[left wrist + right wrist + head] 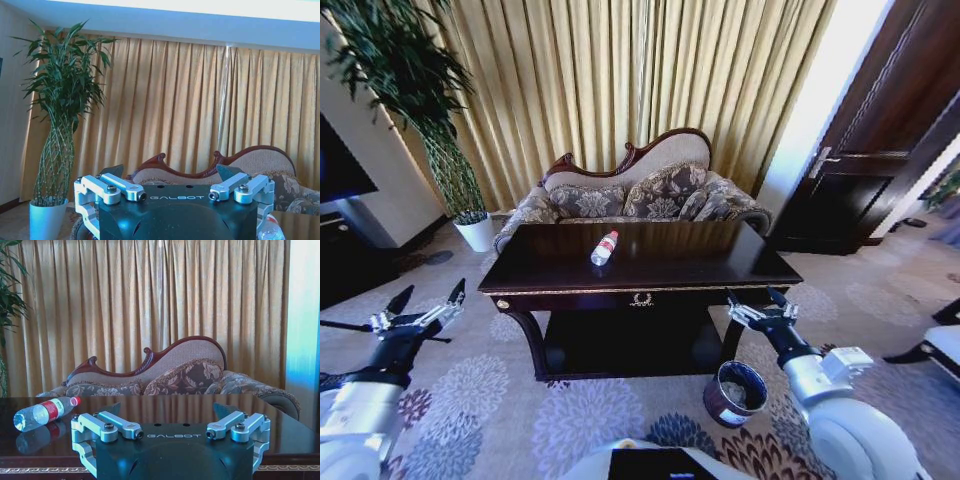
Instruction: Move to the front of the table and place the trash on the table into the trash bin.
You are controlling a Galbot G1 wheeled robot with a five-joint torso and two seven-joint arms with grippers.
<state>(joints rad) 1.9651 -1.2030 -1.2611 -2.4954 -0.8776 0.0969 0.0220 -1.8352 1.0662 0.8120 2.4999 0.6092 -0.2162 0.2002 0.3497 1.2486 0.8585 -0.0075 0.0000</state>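
Facing: the dark glossy counter from its front, a sofa behind it.
Bottle: clear plastic bottle with red cap lies on its side near the middle of the counter top; also seen in the right wrist view.
Bin: trash bin stands on the carpet by the counter's front right leg.
Left end effector: fingers spread, empty, raised beside the counter's left end.
Right end effector: fingers spread, empty, at the counter's front right corner, above the bin.
Plant: white pot far left.

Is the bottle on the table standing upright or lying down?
Lying down: the bottle rests on its side on the table, red cap pointing toward the sofa.
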